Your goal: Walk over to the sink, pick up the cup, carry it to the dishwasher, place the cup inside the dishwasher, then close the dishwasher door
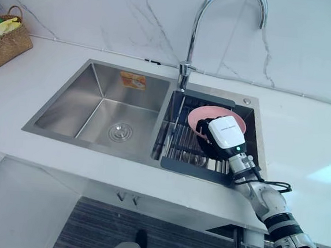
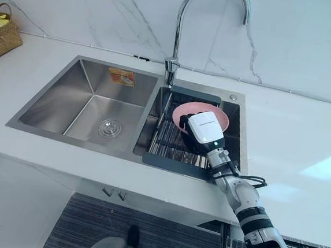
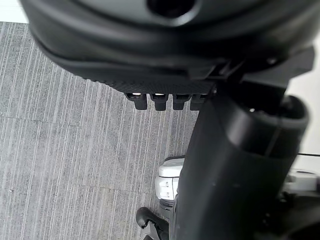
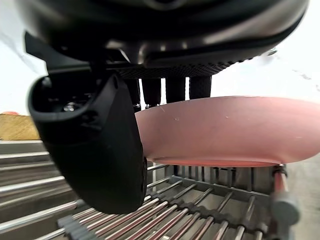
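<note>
A pink cup [image 1: 204, 112], wide and shallow like a bowl, rests on the dark wire rack [image 1: 178, 142] in the sink's right basin. My right hand [image 1: 225, 135] grips its rim from the near side. In the right wrist view the fingers [image 4: 175, 90] reach straight down past the pink cup's [image 4: 225, 130] rim, their tips hidden behind it, and the thumb [image 4: 100, 145] presses against the outside of the rim. My left hand [image 3: 165, 50] hangs relaxed over grey striped floor [image 3: 60, 140], holding nothing.
The steel left basin [image 1: 115, 102] has a drain in its floor. A tall curved faucet [image 1: 190, 45] rises behind the divider, close above the rack. A wicker basket [image 1: 4, 40] stands at the far left of the white counter [image 1: 302, 147]. A marble wall backs the counter.
</note>
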Motion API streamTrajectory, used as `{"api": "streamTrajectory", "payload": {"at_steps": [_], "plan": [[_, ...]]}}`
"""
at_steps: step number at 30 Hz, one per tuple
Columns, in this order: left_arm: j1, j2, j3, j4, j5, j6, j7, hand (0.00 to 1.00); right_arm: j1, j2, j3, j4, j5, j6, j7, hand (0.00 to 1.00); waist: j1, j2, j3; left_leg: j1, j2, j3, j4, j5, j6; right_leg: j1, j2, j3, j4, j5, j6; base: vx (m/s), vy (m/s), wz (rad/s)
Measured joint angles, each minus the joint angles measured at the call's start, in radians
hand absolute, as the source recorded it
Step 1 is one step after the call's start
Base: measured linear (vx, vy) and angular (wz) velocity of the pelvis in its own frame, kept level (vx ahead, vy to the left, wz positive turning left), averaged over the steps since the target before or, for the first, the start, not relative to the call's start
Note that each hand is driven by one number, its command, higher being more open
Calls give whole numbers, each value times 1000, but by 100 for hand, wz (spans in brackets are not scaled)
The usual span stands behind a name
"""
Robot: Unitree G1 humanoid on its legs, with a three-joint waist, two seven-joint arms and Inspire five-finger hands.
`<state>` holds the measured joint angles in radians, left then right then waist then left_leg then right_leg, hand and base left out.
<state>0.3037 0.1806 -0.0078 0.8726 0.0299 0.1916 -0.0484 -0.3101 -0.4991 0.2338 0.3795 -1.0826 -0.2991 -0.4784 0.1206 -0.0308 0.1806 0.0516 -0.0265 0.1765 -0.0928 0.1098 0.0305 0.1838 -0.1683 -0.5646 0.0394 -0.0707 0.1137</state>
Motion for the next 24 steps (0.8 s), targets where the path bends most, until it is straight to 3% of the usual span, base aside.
{"api": "streamTrajectory", "payload": {"at_steps": [7,13,18,22,24], "plan": [[1,-6,1,-4,0,-1,0,100,15,-21,-79,-91,43,-36,-18,0,-7,8,5,-3,3,10,1,-1,0,-12,0,14,7,0,0,2,-2,-4],[8,-7,1,-5,-1,-1,1,100,144,-49,-278,-449,149,-37,7,0,-28,8,4,1,7,43,1,-13,2,-40,-8,54,41,-4,-7,4,5,-17],[21,-7,1,-4,-2,3,7,100,303,-64,-486,-509,194,39,27,0,-67,0,-4,2,4,97,0,-27,10,-103,-34,115,125,-23,-15,-13,52,-32],[21,-2,7,-4,7,31,26,100,416,-63,-630,-501,263,139,3,0,-113,-28,1,1,4,193,0,-43,24,-193,-51,188,204,-24,-22,-43,62,-65],[17,2,39,-5,10,51,46,100,452,-56,-679,-498,296,164,-40,0,-142,-47,3,3,17,258,0,-53,28,-248,-52,162,253,-6,-50,-67,21,-97]]}}
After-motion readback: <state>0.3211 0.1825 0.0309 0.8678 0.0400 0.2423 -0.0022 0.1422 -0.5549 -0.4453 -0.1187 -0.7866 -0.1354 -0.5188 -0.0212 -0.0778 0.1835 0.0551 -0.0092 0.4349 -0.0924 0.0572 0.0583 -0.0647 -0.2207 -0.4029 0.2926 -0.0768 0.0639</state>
